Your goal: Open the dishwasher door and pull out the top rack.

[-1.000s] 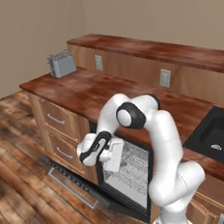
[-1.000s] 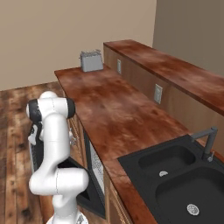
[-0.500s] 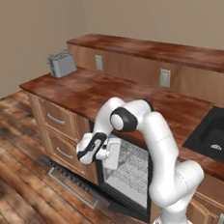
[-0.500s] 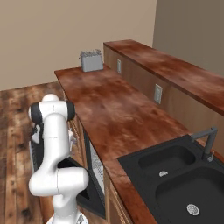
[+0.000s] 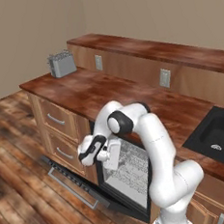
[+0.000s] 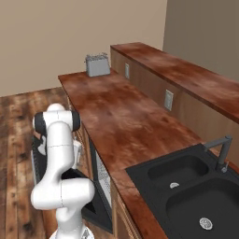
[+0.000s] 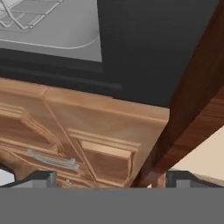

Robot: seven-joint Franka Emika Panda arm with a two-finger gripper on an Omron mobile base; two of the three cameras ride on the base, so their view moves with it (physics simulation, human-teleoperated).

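The dishwasher door (image 5: 85, 188), a black panel with a long silver bar handle (image 5: 68, 185), hangs folded down just above the floor. The cavity behind it stands exposed. Inside sits the top rack (image 5: 130, 157), a light-grey wire basket, tucked in above a similar lower basket. A corner of wire grid (image 7: 17, 13) appears at the hand view's upper left. My gripper (image 5: 85, 157) hovers in front of the cavity's left edge, above the lowered door and beside the wooden drawers. Its fingertips (image 7: 43, 178) stand wide apart, open, with nothing between them. In the right base view my arm hides most of the door (image 6: 93, 207).
Wooden drawer fronts (image 5: 59, 121) with small silver handles flank the dishwasher on the left. The brown countertop (image 5: 107, 92) runs above, carrying a grey toaster (image 5: 62, 64) at its far end. A black sink (image 6: 191, 186) lies to the right. Wood floor (image 5: 24, 190) spreads out in front.
The arm's elbow has sunk slightly and shifted left, and the hand has edged a little left. The door and racks have not moved.
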